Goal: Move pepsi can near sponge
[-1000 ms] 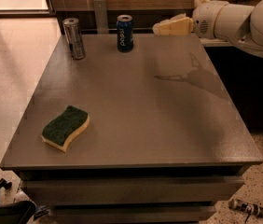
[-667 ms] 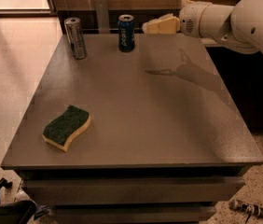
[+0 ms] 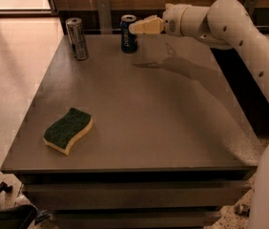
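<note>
The pincer gripper, wide open, hovers just right of the pepsi can by its top, seemingly mid-approach; next it must clamp that can and carry it to the sponge, well apart at near left.

Gripper at pepsi can top, covering its upper right side; contact not discernible. Arm cut by right edge. Dark object cropped at bottom-left corner
</note>
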